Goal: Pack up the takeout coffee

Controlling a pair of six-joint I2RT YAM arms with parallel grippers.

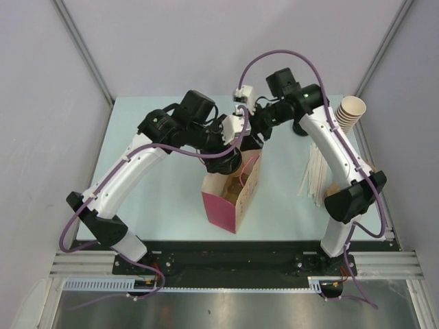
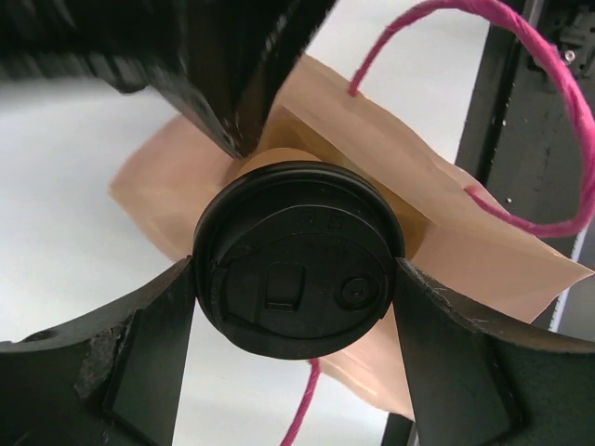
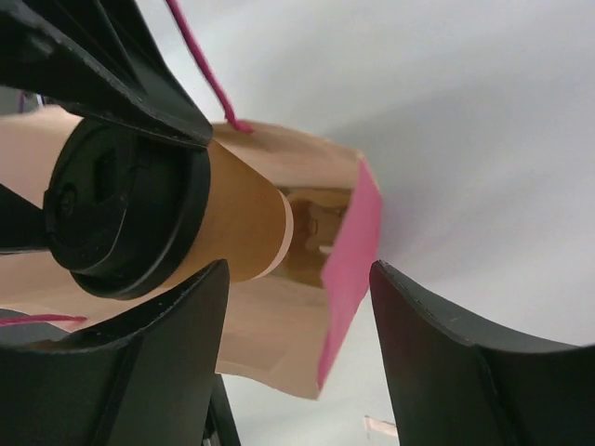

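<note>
Left gripper (image 2: 294, 283) pinches the takeout coffee (image 2: 279, 232) by its round, glossy black lid, the smooth tan paper cup's base poised at the open mouth of the pink-sided kraft paper bag (image 1: 225, 205), right gripper (image 3: 297, 271) spread wide beside the bag's creased rim, pale table (image 1: 171, 205) all around.

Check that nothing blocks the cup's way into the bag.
Nothing visible does. The left hand grips the cup by its lid, with the cup's bottom pointing at the bag's open mouth. The right hand is open at the mouth's pink edge, beside the path rather than across it.
</note>
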